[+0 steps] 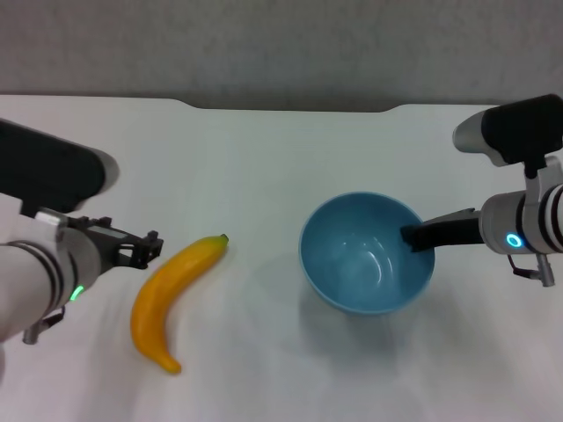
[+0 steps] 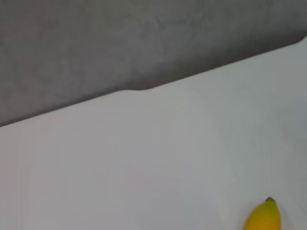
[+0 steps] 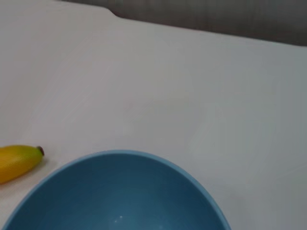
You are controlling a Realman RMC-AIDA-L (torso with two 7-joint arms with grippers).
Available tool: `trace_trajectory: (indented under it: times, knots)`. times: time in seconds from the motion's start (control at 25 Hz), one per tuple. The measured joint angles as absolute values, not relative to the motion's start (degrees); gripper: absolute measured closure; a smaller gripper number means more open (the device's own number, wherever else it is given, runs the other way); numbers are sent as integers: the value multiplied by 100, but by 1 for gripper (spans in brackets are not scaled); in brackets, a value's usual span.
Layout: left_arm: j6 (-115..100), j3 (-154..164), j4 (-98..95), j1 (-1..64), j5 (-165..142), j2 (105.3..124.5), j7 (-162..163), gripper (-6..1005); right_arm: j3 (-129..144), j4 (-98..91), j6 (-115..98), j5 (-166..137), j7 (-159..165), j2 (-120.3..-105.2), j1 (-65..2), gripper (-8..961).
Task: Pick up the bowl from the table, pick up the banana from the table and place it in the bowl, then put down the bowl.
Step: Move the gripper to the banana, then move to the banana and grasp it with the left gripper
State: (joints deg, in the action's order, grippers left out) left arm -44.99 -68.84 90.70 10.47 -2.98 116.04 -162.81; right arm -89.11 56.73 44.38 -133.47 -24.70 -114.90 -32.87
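The right end effector (image 1: 420,236) is at the bowl's (image 1: 367,253) right-side rim, its dark fingers (image 1: 444,232) reaching over the lip from the robot's right, one showing inside the blue wall. It looks clamped on that rim. A soft shadow spreads under the bowl on the bench (image 1: 264,158), and the bowl seems to be resting on the surface rather than held off it, though that is a judgement. The rim grip makes sense: it keeps the mouth open and facing up, ready to take the fruit. In the right wrist view the glossy inside of the bowl (image 3: 120,191) fills the foreground, with the banana's tip (image 3: 19,160) beyond its rim.

Over to the left end effector (image 1: 151,248). It hovers just beside the banana (image 1: 171,299), fingers pointing at the upper part of the fruit, apart from it and gripping nothing; whether they are spread or closed cannot be told. The banana lies flat on the bench between the two end effectors, well apart from the bowl. Its long axis runs diagonally, dark stem tip pointing away from the robot and towards the bowl, blunt end nearer the robot. The left wrist view catches only that stem end (image 2: 265,215). The approach looks side-on, across the long axis.
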Motion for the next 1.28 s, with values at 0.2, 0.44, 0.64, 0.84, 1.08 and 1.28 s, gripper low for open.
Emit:
trace_trajectory:
  times: [0.2, 0.44, 0.64, 0.84, 1.08, 1.28]
  knots:
    - [-4423, -6778, 8500, 1410, -89, 11604, -16285, 342, -8888, 5914, 4478, -13356, -2469, -11495, -3151, 917]
    - [-4360, -6571, 8071, 1775, 298, 11547, -16295, 342, -8886, 5981, 4482, -13335, -2471, -11496, -3114, 915]
    - [-4225, -6555, 7859, 1916, 449, 11520, -16295, 341, -8877, 6103, 4483, -13325, -2483, -11496, -3043, 913]
    - [-3931, -6612, 7394, 2151, 706, 11546, -16295, 341, -8877, 6134, 4483, -13321, -2492, -11496, -3009, 911]
    - [-3695, -6613, 6912, 2289, 682, 11602, -16295, 342, -8866, 6135, 4483, -13316, -2498, -11496, -3004, 908]
    - [-3453, -6610, 6553, 2338, 662, 11616, -16287, 342, -8867, 6135, 4483, -13315, -2507, -11496, -2997, 906]
